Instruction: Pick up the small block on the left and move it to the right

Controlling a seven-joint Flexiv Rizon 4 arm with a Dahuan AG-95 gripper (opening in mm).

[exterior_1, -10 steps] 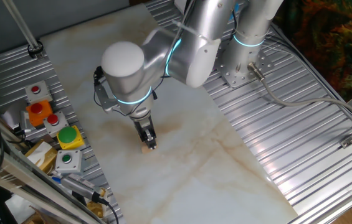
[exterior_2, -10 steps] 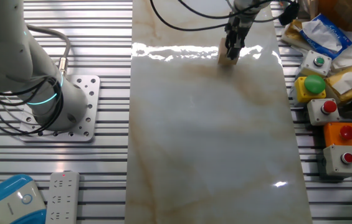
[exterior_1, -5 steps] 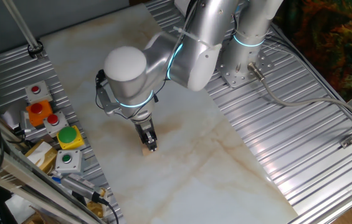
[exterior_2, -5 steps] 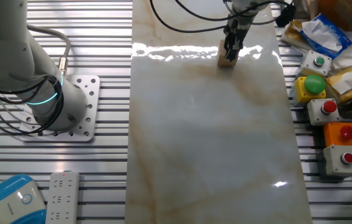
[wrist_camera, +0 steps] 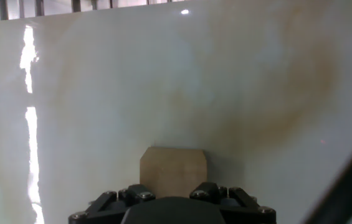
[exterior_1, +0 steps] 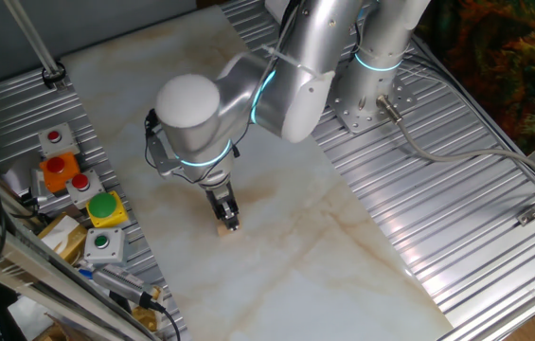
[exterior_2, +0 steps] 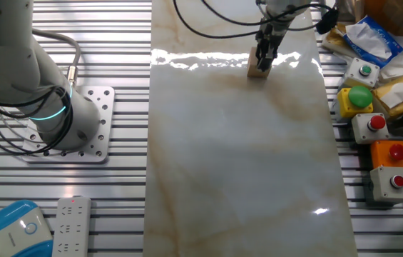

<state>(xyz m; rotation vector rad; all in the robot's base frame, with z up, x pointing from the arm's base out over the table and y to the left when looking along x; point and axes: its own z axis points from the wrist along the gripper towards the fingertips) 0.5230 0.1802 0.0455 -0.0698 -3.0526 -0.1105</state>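
The arm reaches down over the marble top (exterior_1: 362, 256), and the gripper (exterior_1: 228, 220) points straight down at it. It stands upright like that so the two fingers can go on each side of the block (exterior_2: 257, 68) and pinch it from the top.

The block is a small tan wooden cube. In one fixed view it is right under the fingertips, with only a little bit peeking out. It is nearer the edge of the marble top where the button boxes (exterior_1: 102, 210) stand than the other long edge. In the other fixed view, the block sits near the far edge of the marble top, toward the corner by the button boxes, just below the bright strip of glare. It looks like it is touching the marble top or just barely off it; I cannot tell which.

In the hand view, the block (wrist_camera: 173, 172) fills the space right in front of the gripper (wrist_camera: 173, 202), in the middle. The fingers are close together, about as wide as the block, and they seem to be squeezing it on both sides. The actual touch is hidden by the gripper body, so that is my best guess.

The block is on the side it starts from, so the carry to the right has not been done. Most of the marble top is bare, so there is lots of room to set it down.
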